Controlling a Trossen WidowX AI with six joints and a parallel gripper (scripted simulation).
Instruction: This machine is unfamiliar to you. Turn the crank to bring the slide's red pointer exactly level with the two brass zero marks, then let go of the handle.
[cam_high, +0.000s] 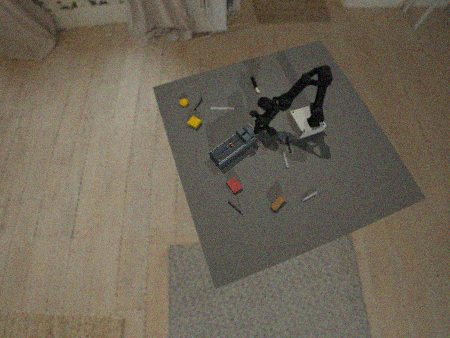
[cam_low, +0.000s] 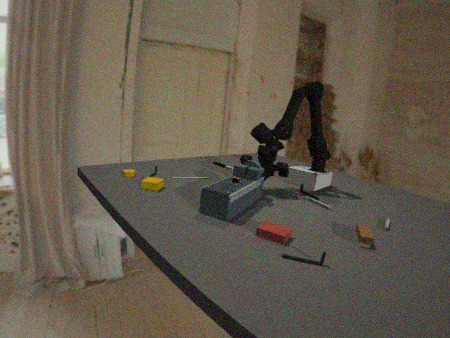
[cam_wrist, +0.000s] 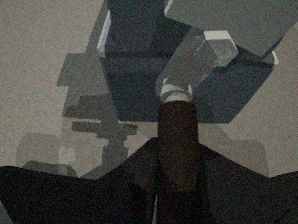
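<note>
The jaws are closed on the crank's dark handle, which runs straight out from between them to a pale collar on the crank arm. The step in hand looks to be turning the crank; it would be done well by carrying the handle round the crank's axis in a small, slow arc, the grip kept aligned with the handle so it neither twists nor slips, pausing often to check the pointer, and opening only once it is level. Beyond, the blue-grey slide machine stands on the table, between its middle and the long edge farthest from the arm's base. Its long axis slants, the crank end toward the arm, the other end toward that edge. The orange-red pointer sits partway along; whether it meets the brass marks cannot be told.
</note>
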